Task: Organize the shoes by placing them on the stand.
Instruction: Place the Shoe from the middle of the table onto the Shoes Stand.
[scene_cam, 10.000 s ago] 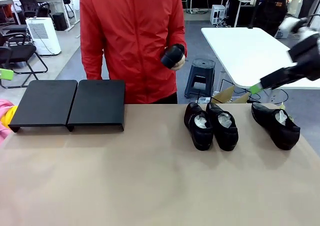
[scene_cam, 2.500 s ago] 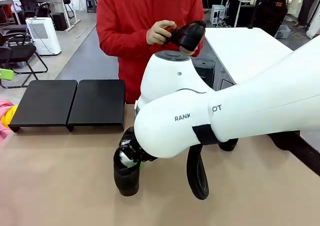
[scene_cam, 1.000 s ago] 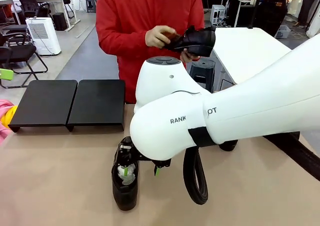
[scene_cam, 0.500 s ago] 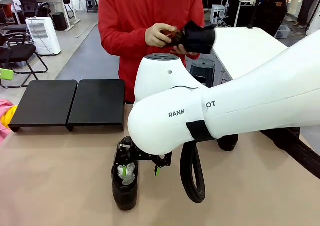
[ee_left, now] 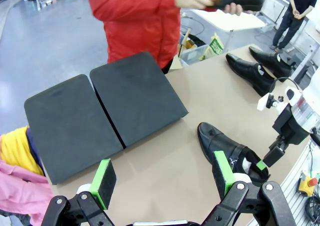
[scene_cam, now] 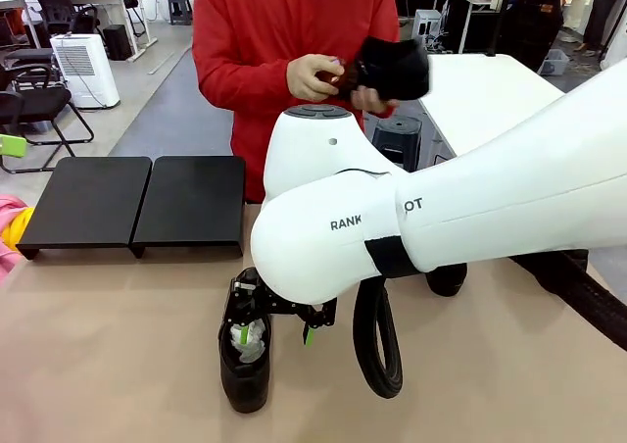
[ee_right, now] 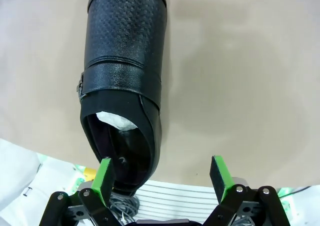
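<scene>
Front view: right fingers [scene_cam: 307,335] spread at shoe [scene_cam: 245,379] on table [scene_cam: 118,365] near stand [scene_cam: 137,203], gripping nothing; left fingers [ee_left: 104,183] out of view.

The right arm [scene_cam: 460,198] is glossy white and bulbous, wrapped by a black band [scene_cam: 380,259]. Just left of the band dark letters read "RANK", and just right of it "OT". Above the band sits a round joint with a flat grey cap [scene_cam: 316,113]. Below the band a thick black cable [scene_cam: 377,340] forms a loop. The left jaws and the right jaws alike are black links with silver screws [ee_right: 59,196] and bright green pads [ee_right: 104,174]. The person wears a red jacket [scene_cam: 284,31] with long sleeves [scene_cam: 230,75].
</scene>
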You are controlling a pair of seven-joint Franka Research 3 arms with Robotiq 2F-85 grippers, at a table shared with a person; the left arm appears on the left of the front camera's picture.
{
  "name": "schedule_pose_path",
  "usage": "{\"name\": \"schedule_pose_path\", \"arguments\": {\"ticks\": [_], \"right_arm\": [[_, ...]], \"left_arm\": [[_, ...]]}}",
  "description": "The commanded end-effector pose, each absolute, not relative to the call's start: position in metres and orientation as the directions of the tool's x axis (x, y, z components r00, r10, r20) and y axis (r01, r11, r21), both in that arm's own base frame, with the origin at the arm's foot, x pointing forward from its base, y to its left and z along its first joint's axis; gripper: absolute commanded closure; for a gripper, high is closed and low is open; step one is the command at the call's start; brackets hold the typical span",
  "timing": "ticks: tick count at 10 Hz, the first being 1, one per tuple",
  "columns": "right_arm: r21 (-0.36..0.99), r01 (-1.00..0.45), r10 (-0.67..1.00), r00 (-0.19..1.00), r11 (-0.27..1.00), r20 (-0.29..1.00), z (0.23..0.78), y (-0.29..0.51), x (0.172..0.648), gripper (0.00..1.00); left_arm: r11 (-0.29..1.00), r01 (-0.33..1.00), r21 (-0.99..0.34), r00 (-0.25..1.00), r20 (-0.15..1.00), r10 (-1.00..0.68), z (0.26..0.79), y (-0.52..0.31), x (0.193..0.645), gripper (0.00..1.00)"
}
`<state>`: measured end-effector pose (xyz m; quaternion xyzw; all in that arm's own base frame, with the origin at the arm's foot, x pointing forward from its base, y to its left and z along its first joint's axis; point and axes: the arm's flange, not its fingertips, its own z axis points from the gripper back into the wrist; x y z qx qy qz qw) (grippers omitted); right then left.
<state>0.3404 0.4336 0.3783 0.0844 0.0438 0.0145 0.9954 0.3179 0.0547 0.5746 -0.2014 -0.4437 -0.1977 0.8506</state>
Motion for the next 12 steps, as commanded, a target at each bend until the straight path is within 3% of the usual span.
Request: {"name": "schedule_pose_path", "arguments": {"ticks": [1, 5, 6, 8, 11, 12], "right_arm": [[0.173, -0.024, 0.036, 0.997, 0.985, -0.063, 0.376, 0.432, 0.34, 0.0], [0.145, -0.018, 0.032, 0.995, 0.989, -0.093, 0.385, 0.418, 0.334, 0.0], [0.115, 0.043, -0.035, 0.997, 0.992, -0.072, 0.398, 0.391, 0.333, 0.0], [0.083, 0.123, -0.118, 0.991, 0.989, -0.061, 0.412, 0.331, 0.336, 0.0], [-0.023, 0.244, -0.246, 0.964, 0.969, -0.098, 0.408, 0.272, 0.335, 0.0], [-0.059, 0.422, -0.426, 0.897, 0.905, -0.119, 0.406, 0.258, 0.338, 0.0]], "left_arm": [[0.838, 0.52, -0.167, 0.524, 0.837, -0.159, 0.575, 0.055, 0.318, 0.0], [0.841, 0.515, -0.167, 0.528, 0.834, -0.158, 0.575, 0.055, 0.318, 0.0], [0.836, 0.526, -0.16, 0.524, 0.835, -0.17, 0.572, 0.025, 0.307, 0.0], [0.904, 0.398, -0.156, 0.554, 0.826, -0.102, 0.578, -0.034, 0.278, 0.0], [0.894, 0.376, -0.242, 0.77, 0.619, -0.157, 0.588, -0.082, 0.248, 0.0], [0.908, 0.367, -0.202, 0.759, 0.629, -0.167, 0.592, -0.07, 0.248, 0.0]]}}
